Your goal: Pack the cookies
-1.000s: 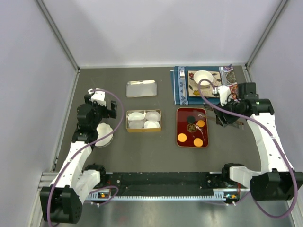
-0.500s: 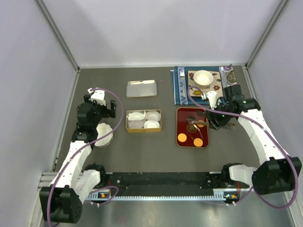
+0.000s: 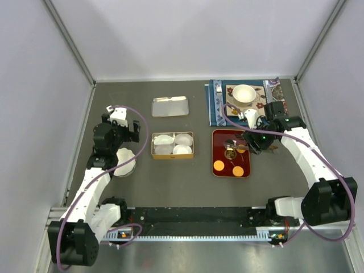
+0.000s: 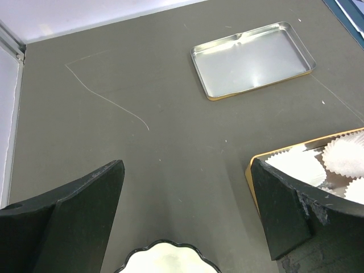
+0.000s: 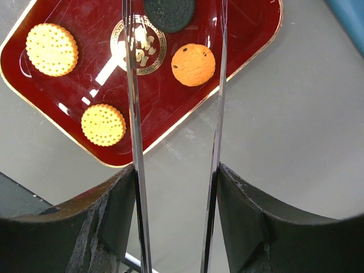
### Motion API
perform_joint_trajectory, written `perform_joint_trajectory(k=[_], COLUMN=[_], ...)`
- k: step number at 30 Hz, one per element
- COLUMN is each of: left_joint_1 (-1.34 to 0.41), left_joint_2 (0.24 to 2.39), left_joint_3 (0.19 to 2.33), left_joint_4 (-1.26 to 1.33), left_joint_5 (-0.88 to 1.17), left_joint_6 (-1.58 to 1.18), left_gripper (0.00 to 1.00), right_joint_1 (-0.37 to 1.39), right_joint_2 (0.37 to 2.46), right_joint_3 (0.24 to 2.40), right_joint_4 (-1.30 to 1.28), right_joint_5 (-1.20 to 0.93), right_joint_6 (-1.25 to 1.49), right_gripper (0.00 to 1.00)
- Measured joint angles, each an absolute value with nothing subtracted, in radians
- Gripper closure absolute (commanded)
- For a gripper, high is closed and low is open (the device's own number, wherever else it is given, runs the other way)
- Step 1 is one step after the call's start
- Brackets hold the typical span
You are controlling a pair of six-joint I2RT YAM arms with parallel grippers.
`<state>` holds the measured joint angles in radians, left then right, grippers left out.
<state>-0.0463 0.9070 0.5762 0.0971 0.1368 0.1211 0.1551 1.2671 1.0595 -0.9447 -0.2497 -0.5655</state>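
Three orange cookies [image 5: 52,49] [image 5: 103,124] [image 5: 193,64] and one dark cookie [image 5: 169,12] lie in the red tray [image 5: 74,85]. In the top view the tray [image 3: 214,153] sits right of centre, with orange cookies [image 3: 219,165] [image 3: 238,170] near its front. My right gripper [image 5: 177,170] [image 3: 254,141] is shut on metal tongs [image 5: 132,85]. Their two blades reach over the tray and stand apart on either side of the dark cookie and one orange cookie. My left gripper [image 4: 186,170] [image 3: 126,129] hangs open and empty at the far left.
A gold tin [image 3: 173,145] holding white paper cups sits mid-table, with its silver lid [image 3: 170,106] behind it. A white fluted dish [image 3: 125,161] lies under the left arm. Behind the tray, a blue mat [image 3: 216,102] carries a white bowl [image 3: 244,93].
My right arm has swung left, bringing the tongs from beside the tray to over its back half. The left arm has stayed still.
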Motion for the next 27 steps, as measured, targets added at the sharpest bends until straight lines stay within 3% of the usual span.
perform_joint_trajectory(k=[27], left_joint_1=[-0.046], left_joint_2=[0.908], left_joint_3=[0.576], left_joint_4=[0.097], left_joint_5=[0.115], left_joint_6=[0.121], left_gripper=[0.01], right_joint_1=[0.185], right_joint_2=[1.316], right_joint_3=[1.006], right_joint_4=[-0.898], right_joint_5=[-0.204], right_joint_6=[-0.565], right_gripper=[0.61])
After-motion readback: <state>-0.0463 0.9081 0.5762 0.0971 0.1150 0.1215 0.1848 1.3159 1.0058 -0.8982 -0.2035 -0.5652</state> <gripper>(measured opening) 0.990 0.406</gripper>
